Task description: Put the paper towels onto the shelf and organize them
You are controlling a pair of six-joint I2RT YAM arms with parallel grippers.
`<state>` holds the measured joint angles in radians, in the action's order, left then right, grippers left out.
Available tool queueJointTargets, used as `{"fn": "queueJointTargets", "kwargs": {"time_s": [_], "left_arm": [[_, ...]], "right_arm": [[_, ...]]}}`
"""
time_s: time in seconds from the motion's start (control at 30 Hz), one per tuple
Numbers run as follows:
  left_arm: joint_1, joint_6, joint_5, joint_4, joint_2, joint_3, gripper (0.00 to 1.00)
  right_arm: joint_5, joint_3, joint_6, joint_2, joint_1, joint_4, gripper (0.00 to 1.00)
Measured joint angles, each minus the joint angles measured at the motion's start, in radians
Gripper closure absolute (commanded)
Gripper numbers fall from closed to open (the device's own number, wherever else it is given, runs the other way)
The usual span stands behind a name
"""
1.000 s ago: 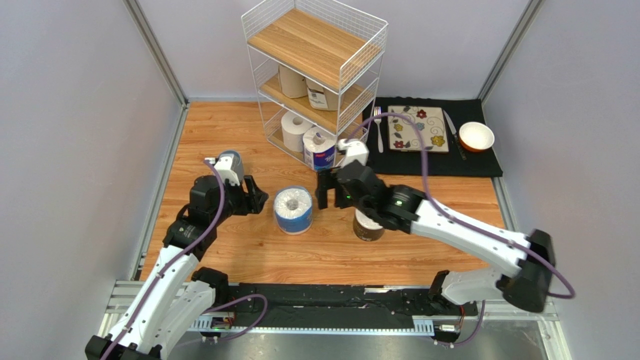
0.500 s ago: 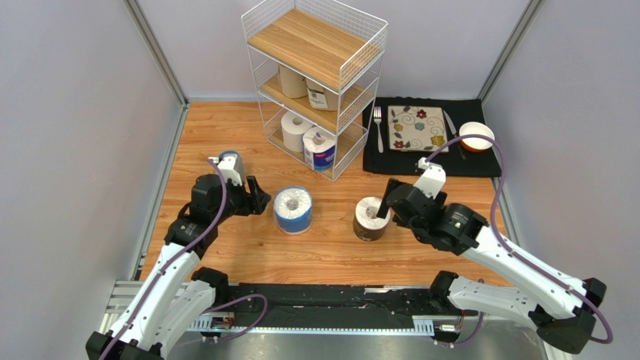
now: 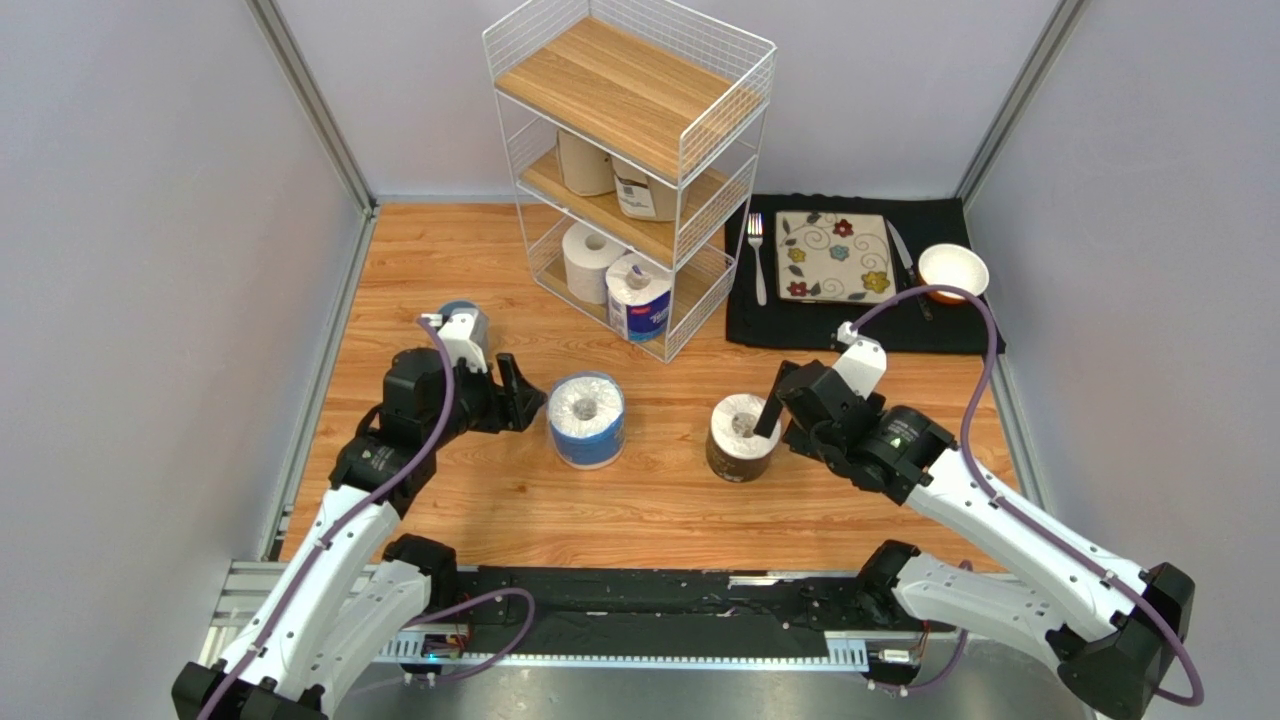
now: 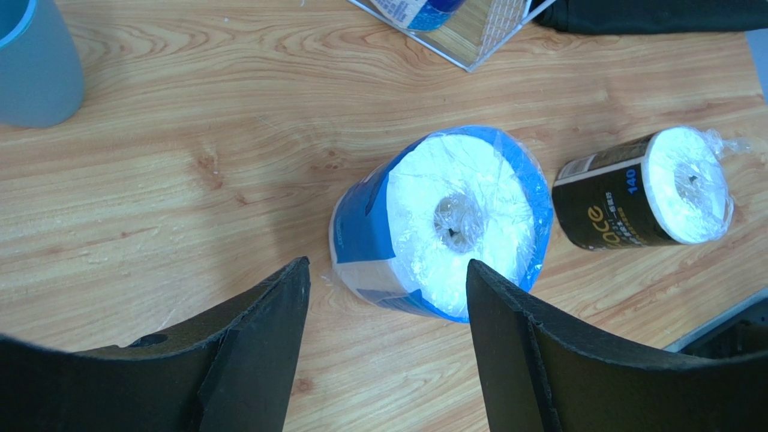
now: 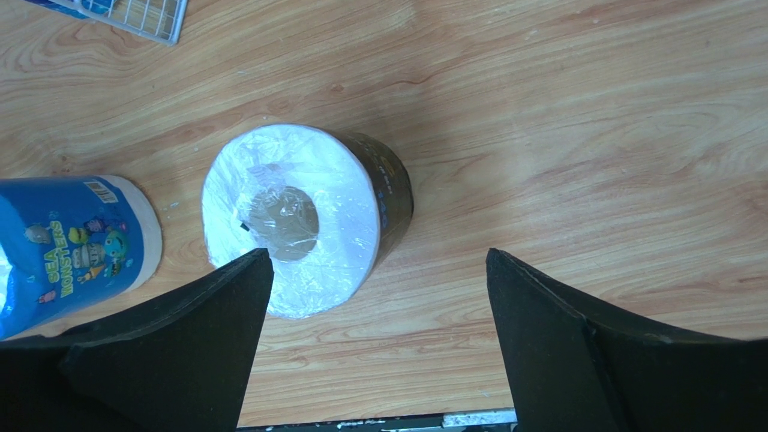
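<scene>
The white wire shelf (image 3: 624,83) stands at the back. Two tan rolls (image 3: 586,162) sit on its middle board. A plain white roll (image 3: 591,258) and a blue-labelled white roll (image 3: 639,300) sit on the bottom board. A blue-wrapped roll (image 3: 586,419) (image 4: 451,225) and a dark-wrapped roll (image 3: 739,437) (image 5: 297,216) stand upright on the table. My left gripper (image 3: 516,393) (image 4: 388,268) is open and empty, just left of the blue-wrapped roll. My right gripper (image 3: 774,413) (image 5: 379,256) is open and empty, at the dark roll's right side, its left finger over the roll's edge.
A blue cup (image 4: 32,58) stands behind my left wrist. A black mat (image 3: 962,323) at the back right holds a patterned plate (image 3: 836,255), a fork (image 3: 756,255), a knife (image 3: 902,248) and a bowl (image 3: 953,273). Grey walls close in both sides.
My right arm has pulled back from in front of the shelf and swung right, its open gripper now beside the dark roll. The left arm has barely moved.
</scene>
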<state>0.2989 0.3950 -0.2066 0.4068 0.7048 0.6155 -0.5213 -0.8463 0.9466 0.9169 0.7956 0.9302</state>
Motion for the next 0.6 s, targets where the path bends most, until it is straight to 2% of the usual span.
{"fn": "queueJointTargets", "kwargs": {"time_s": [0.37,0.6], "left_arm": [[0.002,0.003,-0.037,-0.082,0.054,-0.055,0.29],[0.042,0.0,-0.031,-0.143,0.132,-0.084,0.29]], "right_arm": [[0.069,0.012,-0.028,0.032,-0.005,-0.088,0.08],[0.078,0.015,-0.045,0.061,-0.007,-0.117,0.08]]}}
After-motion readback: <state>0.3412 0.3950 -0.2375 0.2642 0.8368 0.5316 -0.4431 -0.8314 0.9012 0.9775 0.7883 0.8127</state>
